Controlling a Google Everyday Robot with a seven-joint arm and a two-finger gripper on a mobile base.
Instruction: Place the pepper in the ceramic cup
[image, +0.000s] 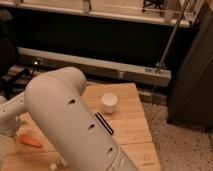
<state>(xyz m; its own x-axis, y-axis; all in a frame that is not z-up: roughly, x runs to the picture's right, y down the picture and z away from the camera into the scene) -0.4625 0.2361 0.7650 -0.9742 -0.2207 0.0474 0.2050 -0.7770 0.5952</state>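
The pepper (30, 141) lies on the wooden counter (131, 131) at its left side, well apart from the upright ceramic cup (109, 102). The gripper (57, 164) peeks from under the white arm (75, 125) near the left edge, its jaws wide and holding nothing.

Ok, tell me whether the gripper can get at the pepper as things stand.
Probably yes. The pepper lies bare on the wooden table, nothing lying on it, the ceramic cup well apart. The gripper is hidden behind the arm, so its approach is unconfirmed.
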